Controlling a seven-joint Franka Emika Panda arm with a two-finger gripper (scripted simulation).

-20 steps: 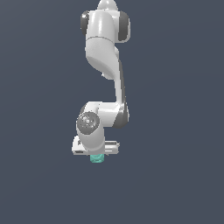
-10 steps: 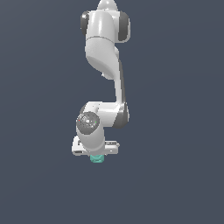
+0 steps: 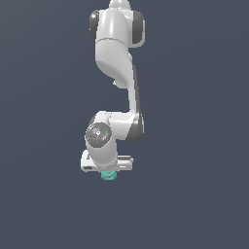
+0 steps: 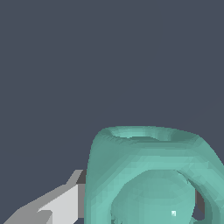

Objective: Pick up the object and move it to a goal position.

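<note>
Tool [image 3: 108,171] pointing straight down under the white arm [image 3: 116,53], clamped on the object [image 3: 108,175], or at least looks that way: teal chunk poking out just below the white hand in the exterior view, right where the fingertips would be. Wrist view pretty much confirms it, with the object [image 4: 148,175] filling the near part of the frame, one pale grey finger [image 4: 59,203] pressed against its side and a darker sliver touching the opposite side, probably the second finger but too cut off to swear by. So closed down to roughly the object's width, not fully shut. Ring-like round face turned toward the wrist camera, chunky rounded body squeezed across its flanks, which makes sense since those look like the flattest bits to pinch. Straight-down approach also makes sense for a small thing like this, keeps the fingers square on it. Can't tell from either view whether it's lifted off the surface or sitting on it, just flat dark grey everywhere, no shadow or edge to go by. No goal marker visible either, so no clue how far along the carry is. Main worry, guessing here: rounded sides slipping if the squeeze is off-centre.
</note>
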